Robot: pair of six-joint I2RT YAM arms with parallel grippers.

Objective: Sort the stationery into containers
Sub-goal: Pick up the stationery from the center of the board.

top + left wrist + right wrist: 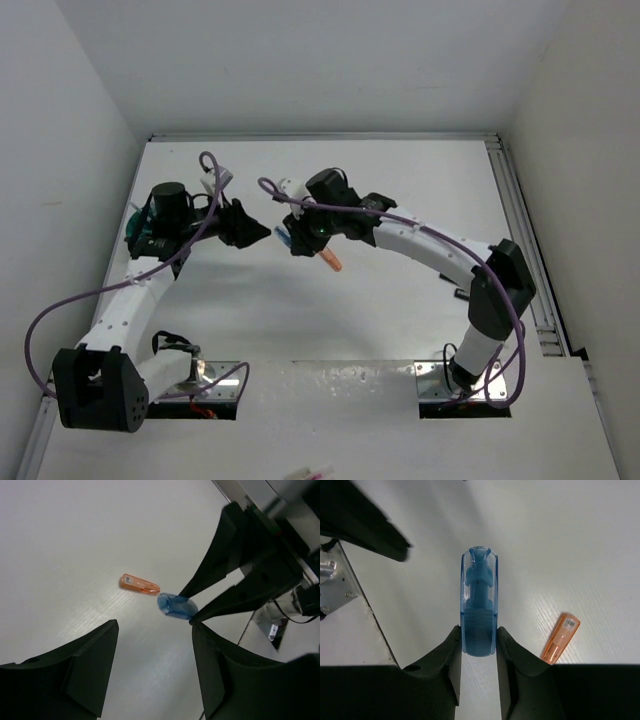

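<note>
Bright, even overhead light, soft faint shadows, mild sheen on the table, my left fingers dark, slightly blurred up close.

Blue highlighter in right hand, orange highlighter just beside

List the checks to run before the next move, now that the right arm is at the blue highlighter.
1. Right gripper shut on the blue highlighter: ok, both fingers press its sides.
2. Highlighter straight in the grip: ok, it points straight out from between the fingers.
3. Highlighter lifted off the table: ok.
4. Orange highlighter apart from the grip: ok, it lies loose on the table beside it.
5. Left gripper open and empty: ok.
6. Cup located: cannot tell; only a teal sliver shows under the left arm.
</note>
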